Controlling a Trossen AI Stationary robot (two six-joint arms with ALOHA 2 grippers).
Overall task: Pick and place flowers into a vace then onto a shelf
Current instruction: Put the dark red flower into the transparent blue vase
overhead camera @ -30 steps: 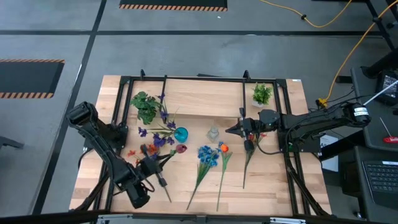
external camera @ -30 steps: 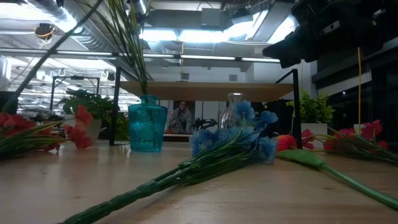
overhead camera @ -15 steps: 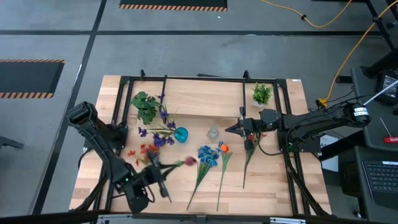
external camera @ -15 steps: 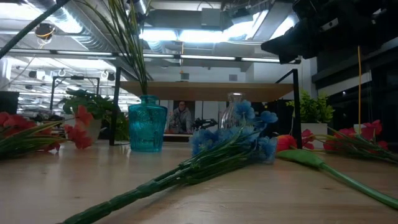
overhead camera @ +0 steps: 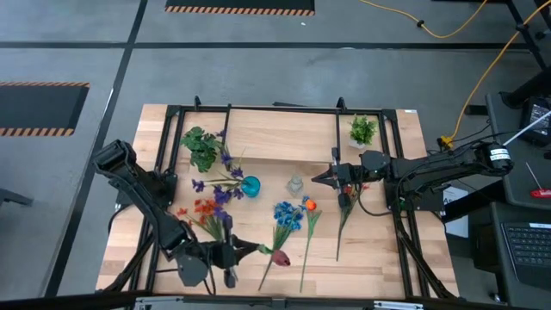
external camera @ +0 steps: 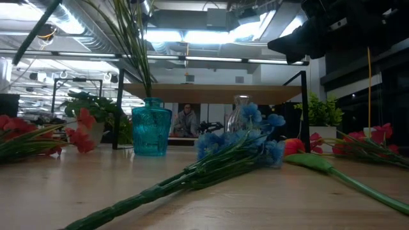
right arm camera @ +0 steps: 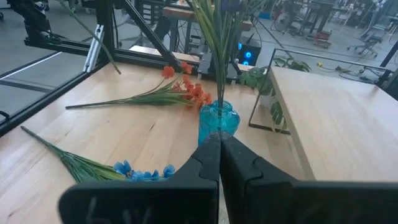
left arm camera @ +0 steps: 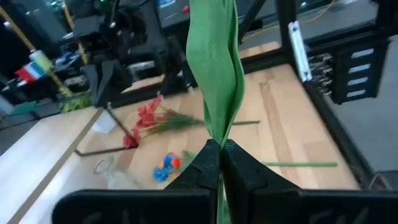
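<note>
Light wooden table (overhead camera: pixel 370 258) inside a black frame, with a narrow wooden shelf (overhead camera: pixel 284 138) on thin black legs across its far half. Lying on the tabletop: blue spray (overhead camera: pixel 287 215), orange bud (overhead camera: pixel 309 205), red spray (overhead camera: pixel 203 209), red spray (overhead camera: pixel 346 202). Standing on it: blue vase (overhead camera: pixel 250 185) with purple flowers (overhead camera: pixel 217 181), clear vase (overhead camera: pixel 295 184), and two potted plants (overhead camera: pixel 201 146), one beside each end of the shelf

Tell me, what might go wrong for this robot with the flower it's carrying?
The left gripper is shut on a flower by a thin leaf, so it might slip or bend. The blue vase already holds purple sprays and has a narrow neck, so pushing another stem in could tip it. The blue flowers lie loose on the table and could be swept.
</note>
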